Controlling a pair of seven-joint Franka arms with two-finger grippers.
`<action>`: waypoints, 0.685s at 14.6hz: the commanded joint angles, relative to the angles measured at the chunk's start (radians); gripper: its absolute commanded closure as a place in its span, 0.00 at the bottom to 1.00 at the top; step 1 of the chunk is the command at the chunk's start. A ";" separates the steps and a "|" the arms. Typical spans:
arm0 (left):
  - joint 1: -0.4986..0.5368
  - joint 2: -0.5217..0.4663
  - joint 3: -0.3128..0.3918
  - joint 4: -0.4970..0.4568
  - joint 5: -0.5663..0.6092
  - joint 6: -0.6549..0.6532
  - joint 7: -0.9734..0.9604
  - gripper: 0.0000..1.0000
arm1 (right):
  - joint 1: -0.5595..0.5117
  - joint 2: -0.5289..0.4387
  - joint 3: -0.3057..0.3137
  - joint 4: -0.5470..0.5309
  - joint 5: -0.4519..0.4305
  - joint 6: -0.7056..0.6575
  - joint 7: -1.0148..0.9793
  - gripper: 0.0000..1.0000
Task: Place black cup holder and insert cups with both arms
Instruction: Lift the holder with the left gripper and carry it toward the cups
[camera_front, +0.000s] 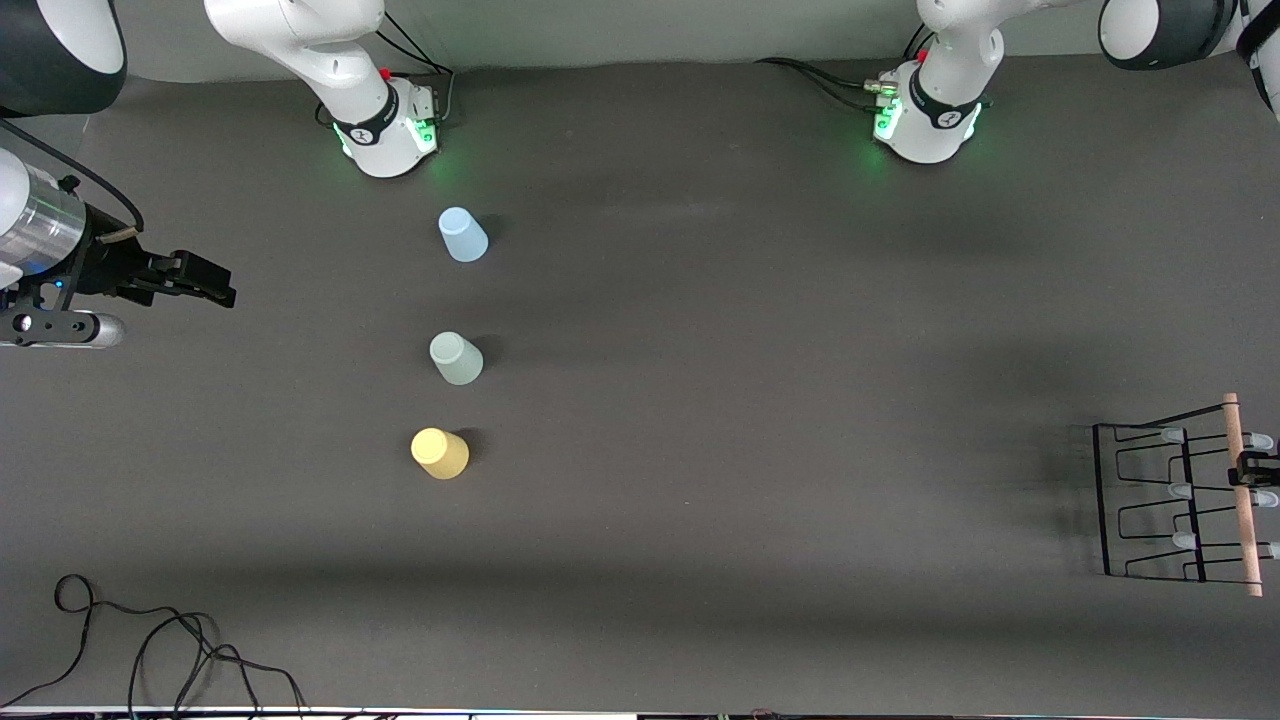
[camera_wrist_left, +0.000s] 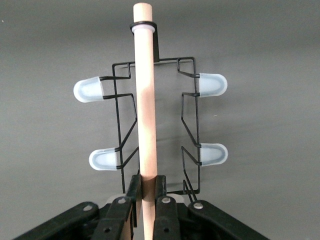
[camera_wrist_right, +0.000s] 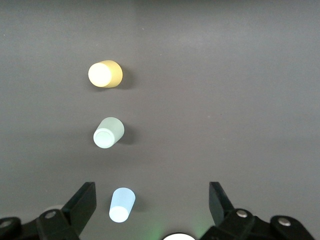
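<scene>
The black cup holder (camera_front: 1150, 500) is at the left arm's end of the table, its wooden handle (camera_front: 1243, 495) on top. My left gripper (camera_front: 1255, 468) is shut on that handle; in the left wrist view the fingers (camera_wrist_left: 134, 192) pinch the rod (camera_wrist_left: 145, 100) with the wire rack (camera_wrist_left: 190, 125) and its pale-capped pegs below. Three cups stand upside down in a row toward the right arm's end: light blue (camera_front: 463, 235) farthest from the camera, pale green (camera_front: 456, 358), yellow (camera_front: 440, 453) nearest. My right gripper (camera_front: 215, 285) hangs open and empty, apart from them; its view shows the blue cup (camera_wrist_right: 122, 204), green cup (camera_wrist_right: 108, 132) and yellow cup (camera_wrist_right: 105, 74) far beneath.
Dark grey mat (camera_front: 750, 400) covers the table. The right arm's base (camera_front: 385, 130) and the left arm's base (camera_front: 925, 125) stand along the edge farthest from the camera. Loose black cables (camera_front: 150, 640) lie at the near corner by the right arm's end.
</scene>
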 joint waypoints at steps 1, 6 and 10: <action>-0.058 -0.030 0.004 0.012 -0.003 -0.033 -0.126 1.00 | 0.004 0.011 -0.004 0.024 -0.019 -0.020 -0.016 0.00; -0.147 -0.132 0.002 -0.093 -0.008 -0.014 -0.208 1.00 | 0.004 0.010 -0.004 0.024 -0.020 -0.020 -0.016 0.00; -0.245 -0.211 0.001 -0.170 -0.115 -0.014 -0.361 1.00 | 0.004 0.009 -0.005 0.024 -0.020 -0.020 -0.016 0.00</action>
